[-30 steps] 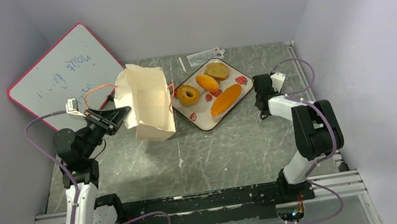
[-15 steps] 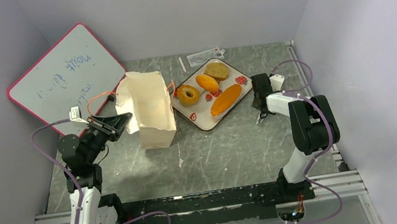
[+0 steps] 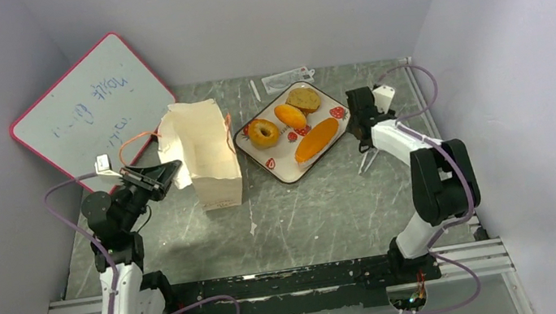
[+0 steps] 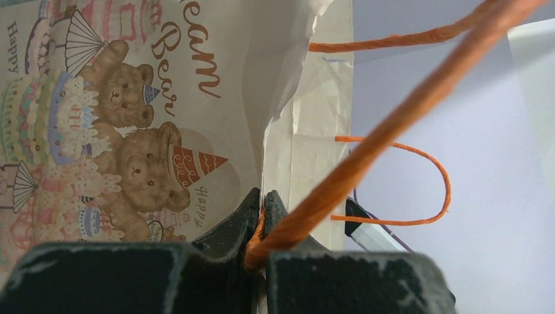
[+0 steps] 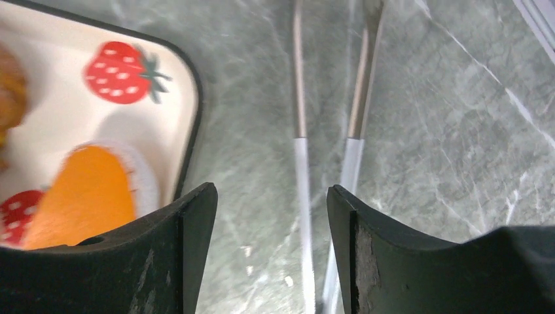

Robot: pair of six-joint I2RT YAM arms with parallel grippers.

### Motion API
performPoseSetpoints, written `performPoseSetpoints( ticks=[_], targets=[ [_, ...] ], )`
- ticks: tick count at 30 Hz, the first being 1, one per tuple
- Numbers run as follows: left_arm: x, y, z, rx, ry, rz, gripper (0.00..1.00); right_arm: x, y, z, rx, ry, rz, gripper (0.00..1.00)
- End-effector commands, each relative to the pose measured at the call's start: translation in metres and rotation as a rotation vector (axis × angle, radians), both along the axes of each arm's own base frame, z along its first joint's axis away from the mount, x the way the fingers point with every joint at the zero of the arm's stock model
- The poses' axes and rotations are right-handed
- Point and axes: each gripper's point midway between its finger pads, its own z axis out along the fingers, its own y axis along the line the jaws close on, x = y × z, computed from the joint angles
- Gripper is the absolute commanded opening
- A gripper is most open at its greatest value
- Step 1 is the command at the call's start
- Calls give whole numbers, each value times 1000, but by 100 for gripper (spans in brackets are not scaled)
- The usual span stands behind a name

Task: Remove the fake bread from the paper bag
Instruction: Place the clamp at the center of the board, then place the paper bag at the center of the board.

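Pinching cord handle (image 4: pixel 393 124) of paper bag (image 3: pixel 209 154), left claw (image 3: pixel 172 169) just left

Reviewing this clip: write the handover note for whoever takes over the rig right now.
Left gripper: shut on the orange handle of the paper bag.
Right gripper: open, holding nothing, above the tongs lying on the table beside the tray.
The bag stands upright, left of the tray.
Done: doughnut, oval bun, round bun and long loaf lie on the tray.
Left: confirm the bag is empty, since its bottom is not visible, then release the handle.
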Motion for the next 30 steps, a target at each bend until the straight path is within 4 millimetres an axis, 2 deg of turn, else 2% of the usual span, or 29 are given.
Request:
performPoseSetpoints(
  ticks=[1,6,10,16,21,25,30],
  targets=[
    [-1,3,9,-4,-51,7,7,10,28,44,-41,-87,58,67],
    [-2,3,2,-32,-38,2,7,5,75,71,-50,-149,163,66],
    [-3,3,-2,-35,-26,-6,7,1,126,87,-20,-201,273,65],
    [-2,2,2,-23,-23,-24,7,-17,222,91,53,-230,466,62],
    [-2,1,3,-5,-13,-31,7,-41,292,94,99,-245,603,60],
    [-3,1,6,9,-7,-34,9,-55,322,91,118,-240,665,59],
    [-1,4,8,42,13,-16,21,-68,347,94,143,-246,731,58]
  ],
)
